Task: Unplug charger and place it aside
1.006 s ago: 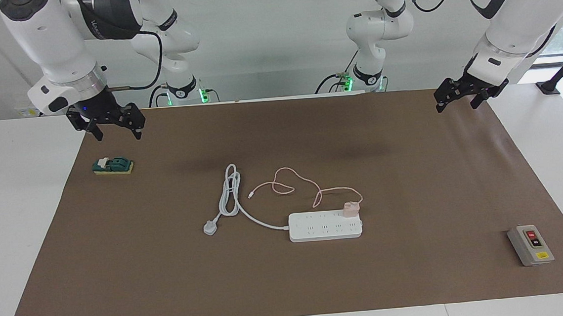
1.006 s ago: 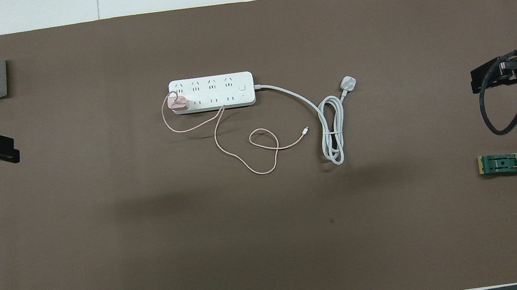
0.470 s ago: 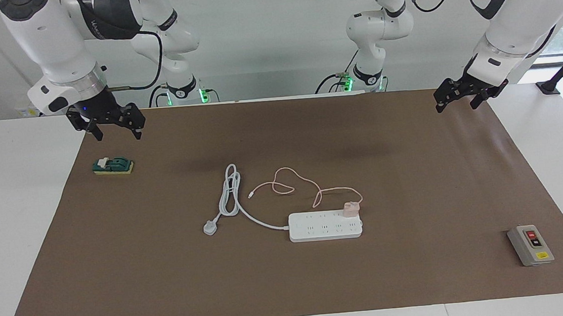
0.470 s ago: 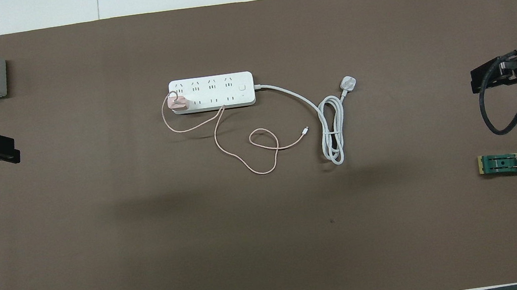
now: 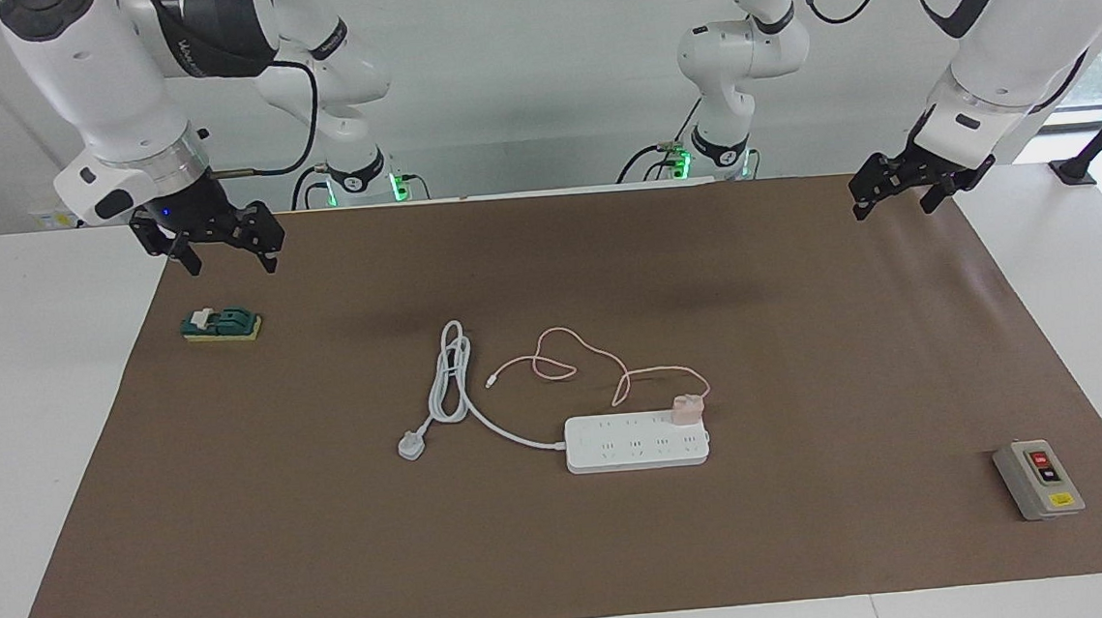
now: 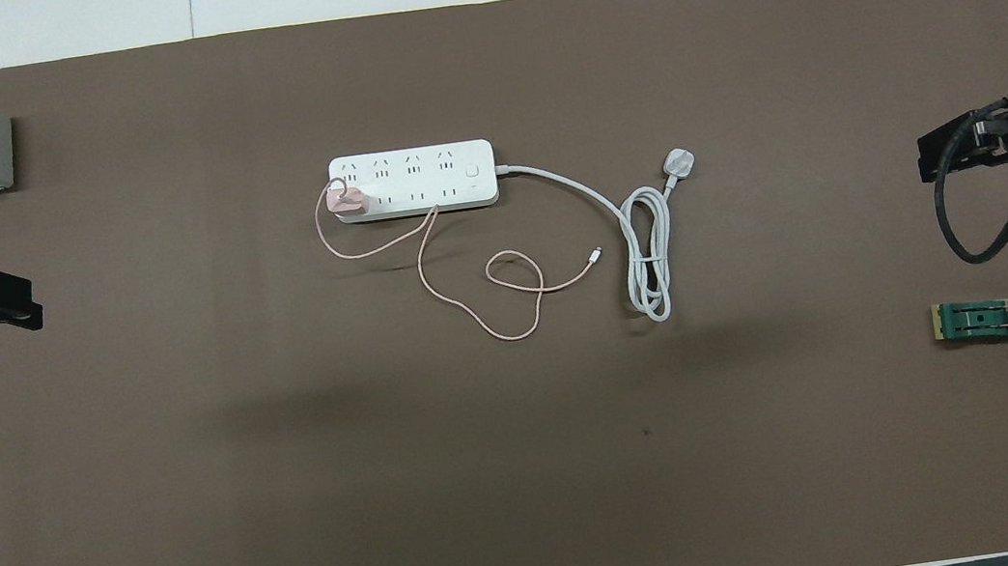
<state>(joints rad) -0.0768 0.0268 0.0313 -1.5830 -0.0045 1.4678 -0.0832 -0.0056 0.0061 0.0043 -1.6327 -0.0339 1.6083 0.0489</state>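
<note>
Small pale-pink cube charger [image 5: 686, 407] w/ thin pink cable [image 5: 574, 358]: plugged into end socket of white glossy plastic power strip [image 5: 636, 441], mid desk, on matte brown mat [image 5: 805, 330].

Left end effector [image 5: 895, 196]: released, empty, over mat edge at left arm's end, well apart from charger. Right end effector [image 5: 223, 249]: released, empty, waiting above green switch block [image 5: 220, 324].

Risks, est.:
- Light strip likely lifts w/ plug if not braced.
- Smooth small cube: slip under off-centre grip.
- Limp looped cable: snag, drag.

A white table [image 5: 36, 432] carries a brown mat [image 5: 806, 349] bearing a power strip [image 5: 636, 442] at frame centre, a grey switch box [image 5: 1038, 479] lower right, a green switch [image 5: 220, 323] upper left.
</note>
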